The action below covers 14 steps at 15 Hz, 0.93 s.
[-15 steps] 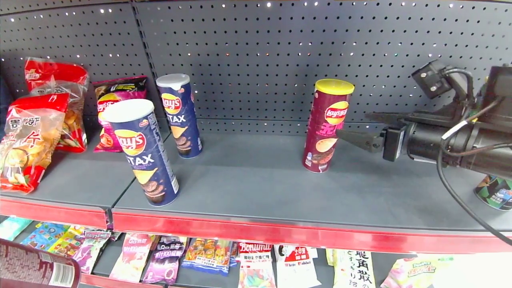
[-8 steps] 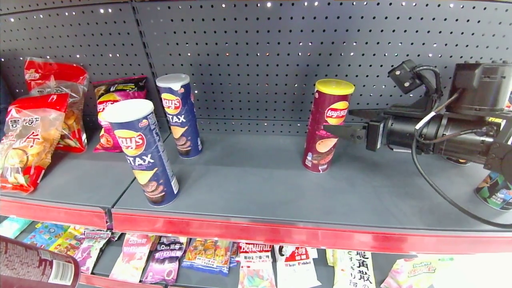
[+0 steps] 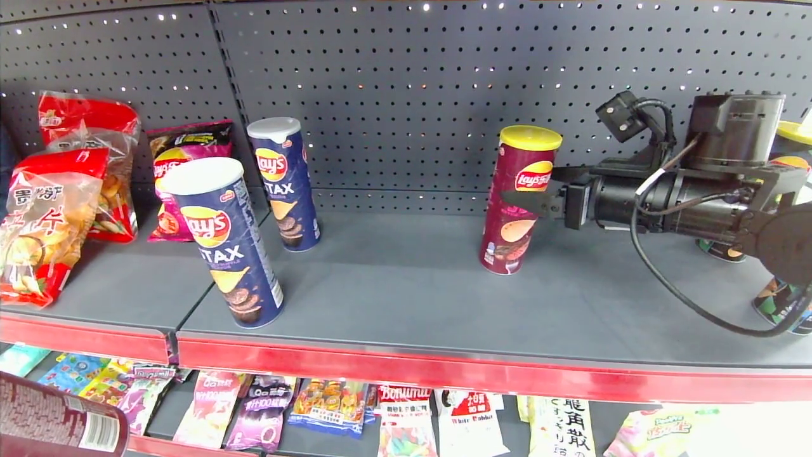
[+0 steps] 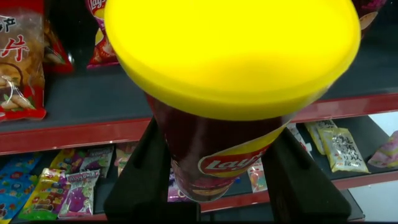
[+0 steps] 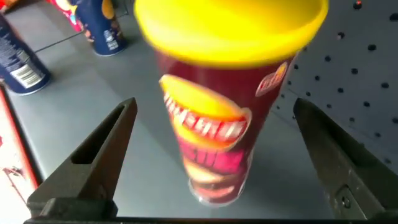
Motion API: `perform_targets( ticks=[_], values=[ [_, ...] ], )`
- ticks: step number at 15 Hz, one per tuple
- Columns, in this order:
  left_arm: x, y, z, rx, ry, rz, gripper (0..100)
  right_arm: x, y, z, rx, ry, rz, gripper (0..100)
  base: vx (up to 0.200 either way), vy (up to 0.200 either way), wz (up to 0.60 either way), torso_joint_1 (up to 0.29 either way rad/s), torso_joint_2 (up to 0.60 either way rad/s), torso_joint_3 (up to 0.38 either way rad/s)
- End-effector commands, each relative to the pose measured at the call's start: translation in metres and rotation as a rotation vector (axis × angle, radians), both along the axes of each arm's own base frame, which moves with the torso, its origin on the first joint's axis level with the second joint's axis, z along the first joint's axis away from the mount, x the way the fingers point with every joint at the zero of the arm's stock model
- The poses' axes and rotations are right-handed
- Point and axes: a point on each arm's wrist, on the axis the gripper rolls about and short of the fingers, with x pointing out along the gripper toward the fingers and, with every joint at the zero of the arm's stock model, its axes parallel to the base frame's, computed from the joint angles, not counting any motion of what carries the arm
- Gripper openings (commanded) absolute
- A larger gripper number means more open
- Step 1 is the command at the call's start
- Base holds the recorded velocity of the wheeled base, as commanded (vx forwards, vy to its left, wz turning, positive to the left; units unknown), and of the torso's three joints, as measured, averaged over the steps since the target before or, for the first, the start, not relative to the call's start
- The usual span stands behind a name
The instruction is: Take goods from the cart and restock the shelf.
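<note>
A maroon chip can [image 3: 519,209] with a yellow lid stands upright on the grey shelf [image 3: 406,298], right of centre. My right gripper [image 3: 530,185] comes in from the right at mid-height and is open, with one finger on each side of the can. In the right wrist view the same can [image 5: 217,130] stands between the spread fingers [image 5: 93,168] without visible contact. My left gripper [image 4: 217,180] is shut on a second maroon can [image 4: 217,137] with a yellow lid. That second can [image 3: 57,422] shows at the bottom left corner of the head view, below the shelf.
Two blue chip cans [image 3: 225,241] [image 3: 284,184] stand on the shelf's left half, with snack bags [image 3: 57,197] beyond them. A green can [image 3: 783,304] and another yellow-lidded can [image 3: 793,136] sit at the far right behind the arm. The red shelf lip [image 3: 444,371] fronts a lower shelf of packets [image 3: 330,406].
My right gripper has moved left along the shelf, and its open fingers now straddle the standing maroon can. The can has not moved.
</note>
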Motion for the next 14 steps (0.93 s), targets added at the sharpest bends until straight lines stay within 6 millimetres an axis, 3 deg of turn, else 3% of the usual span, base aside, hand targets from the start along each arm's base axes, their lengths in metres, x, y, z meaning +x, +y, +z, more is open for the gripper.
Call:
perform_targets(
  ticks=[1, 13, 14],
  values=[
    [0.000, 0.000, 0.000, 0.000, 0.002, -0.001, 0, 0.010, 0.003, -0.002, 0.000, 0.000, -0.002, 100, 0.000, 0.000, 0.00, 0.000, 0.00, 0.000],
    [0.001, 0.000, -0.002, 0.002, 0.011, -0.001, 0, 0.042, 0.022, -0.008, -0.004, -0.013, 0.004, 100, 0.000, 0.000, 0.00, 0.000, 0.00, 0.000],
    [0.001, 0.000, -0.002, 0.002, 0.013, -0.001, 0, 0.042, 0.025, -0.009, -0.005, -0.009, 0.002, 0, 0.000, 0.000, 0.00, 0.000, 0.00, 0.000]
  ],
)
